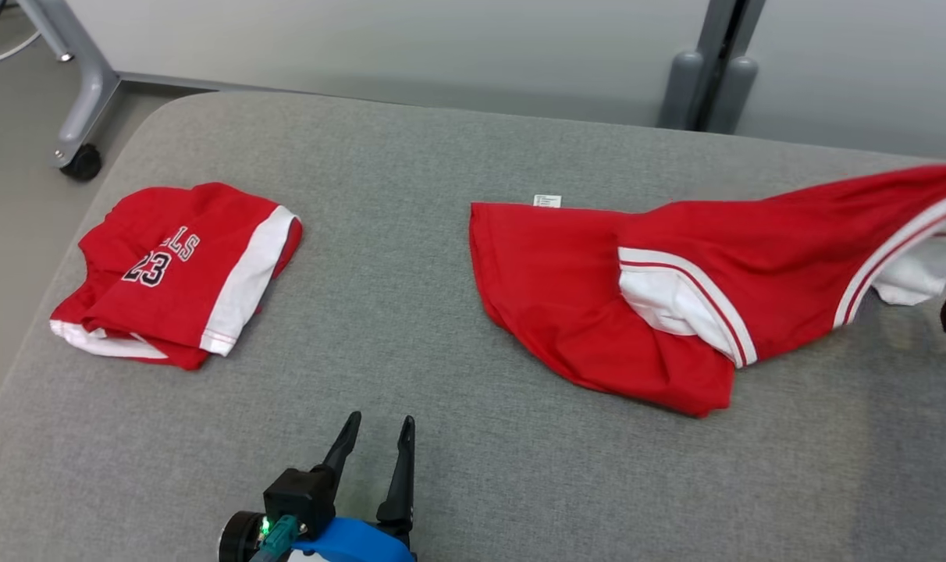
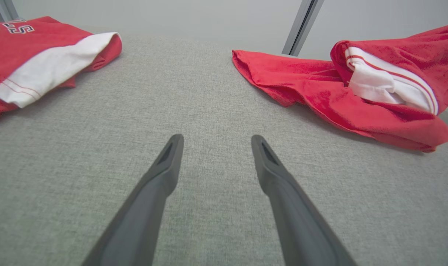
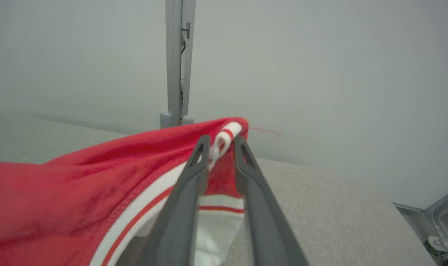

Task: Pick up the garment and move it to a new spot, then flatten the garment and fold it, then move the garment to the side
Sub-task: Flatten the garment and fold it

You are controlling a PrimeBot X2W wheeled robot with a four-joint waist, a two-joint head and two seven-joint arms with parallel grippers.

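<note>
- The surface [image 1: 410, 328] is showing a grey woven cover, finely flecked, with a rounded far-left corner.
- The folded jersey [image 1: 176, 265] is lying as a compact red bundle of soft knit. It is carrying a broad white band and the digits 23 in dark, white-edged print.
- The garment [image 1: 582, 312] is lying well to the right of the folded jersey. It is red, soft and rumpled, with white trim bearing thin red stripes and a white lining showing at an opening.
- A small white tag [image 1: 547, 200] is sticking out at the garment's far edge.
- The garment's end farthest from the folded jersey is rising off the surface in a taut slope.
- The right pincer [image 3: 221, 139] is opening around that raised end, its two dark fingers parted with the striped white trim between their tips.
- The left pincer [image 1: 381, 420] is hovering nearer the robot than the folded jersey and to its right. Its fingers are standing wide apart over bare cover.
- A wide strip of bare surface is lying open between the folded jersey and the garment, and more is running along the near side.
- Beyond the folded jersey, past the surface's far edge, a grey metal leg on a black caster [image 1: 81, 162] is standing on the floor.
- A grey post [image 1: 707, 70] is rising farther right against a pale wall.
</note>
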